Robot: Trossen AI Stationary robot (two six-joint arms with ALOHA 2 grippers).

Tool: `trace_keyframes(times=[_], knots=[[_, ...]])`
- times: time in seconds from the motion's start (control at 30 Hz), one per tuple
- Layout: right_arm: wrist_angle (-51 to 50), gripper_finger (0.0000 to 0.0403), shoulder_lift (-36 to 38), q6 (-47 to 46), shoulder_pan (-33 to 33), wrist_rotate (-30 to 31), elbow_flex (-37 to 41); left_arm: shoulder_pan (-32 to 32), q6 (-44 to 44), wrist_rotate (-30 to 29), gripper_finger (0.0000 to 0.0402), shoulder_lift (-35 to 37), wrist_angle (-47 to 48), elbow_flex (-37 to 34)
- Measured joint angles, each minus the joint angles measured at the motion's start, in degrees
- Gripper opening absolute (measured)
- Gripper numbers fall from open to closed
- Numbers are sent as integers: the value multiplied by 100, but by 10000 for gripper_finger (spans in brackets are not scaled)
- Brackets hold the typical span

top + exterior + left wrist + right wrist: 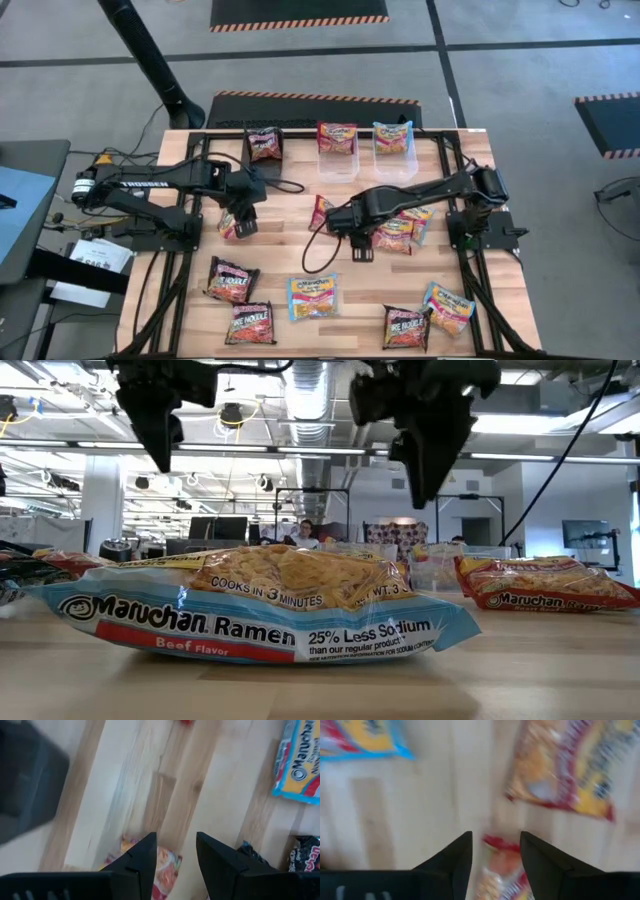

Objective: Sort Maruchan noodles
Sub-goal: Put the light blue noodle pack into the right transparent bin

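Left hand (238,222): above a red-yellow packet (229,226) on the left of the surface (280,210), fingers parted and empty; the packet mostly hidden beneath it. Dark packets (231,281) lie near-left, one dark packet (264,144) far-left. Light blue packet (312,297) near-centre, filling the low view and blocking most of the surface beyond. Right hand (361,247): centre, fingers spread, holding nothing; a red packet (502,870) shows between them, blurred. Two clear bins (337,152) at the far edge each hold a packet. Further packets (448,307) lie near-right. Room: office with ceiling ducts, a seated person, indistinct.
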State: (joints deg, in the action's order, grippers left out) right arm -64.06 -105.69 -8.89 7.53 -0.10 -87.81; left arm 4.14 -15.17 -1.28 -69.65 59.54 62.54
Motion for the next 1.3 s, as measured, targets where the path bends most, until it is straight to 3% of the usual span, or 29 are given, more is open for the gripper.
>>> trace_keyframes(times=[0.2, 0.6, 1.3], knots=[[920, 200, 0, 314, 89, -814, 2, -2, -253, 0, 124, 0, 141, 0], [2519, 200, -248, 634, 126, -1163, 0, -2, -263, -71, 124, 0, 88, 0], [3352, 191, -1116, 894, 420, -1805, 11, -2, -108, -257, 124, 0, -358, 0]])
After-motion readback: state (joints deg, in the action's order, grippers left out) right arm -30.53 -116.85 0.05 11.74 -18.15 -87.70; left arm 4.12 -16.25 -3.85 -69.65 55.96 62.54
